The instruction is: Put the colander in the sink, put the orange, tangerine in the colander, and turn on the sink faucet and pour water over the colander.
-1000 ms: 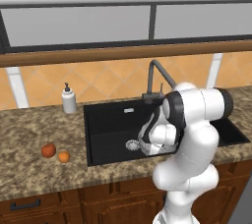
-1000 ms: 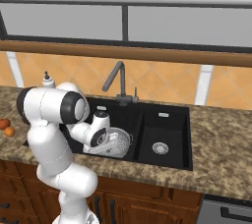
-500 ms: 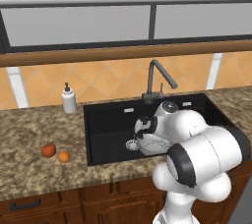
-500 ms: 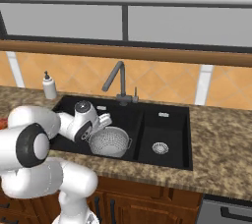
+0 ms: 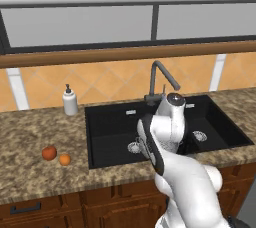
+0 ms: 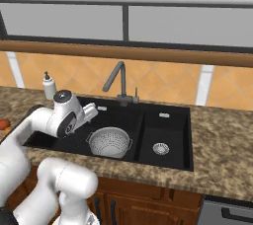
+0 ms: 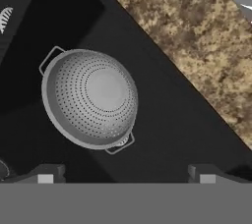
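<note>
The colander (image 6: 109, 141) sits upright on the floor of the larger basin of the sink (image 6: 168, 162), rim up, its 2 small wire handles sticking out on opposite sides. In my hand view it lies just ahead of my fingertips (image 7: 47, 175) and a little to the left, with nothing between the tips and nothing touching it. My gripper (image 7: 125, 176) is spread wide and empty, hanging above the basin near its middle.

So I judge the 1st step done: the colander is in the sink. What remains is the fruit and the water.

The relation that matters now is sideways. The orange (image 5: 49, 153) and the tangerine (image 5: 64, 159), the smaller of the 2, lie close together on the granite counter (image 5: 30, 172), well to the left of the sink and nearer the front edge than the white soap bottle (image 5: 70, 101). My hand is over the basin, so both fruits lie off to my left, beyond the sink's left rim. The tangerine is the nearer one to the sink, the orange just past it.

The sink faucet (image 6: 118, 82) stands behind the divider between the basins, spout angled toward the larger one, and I see no stream from it
</note>
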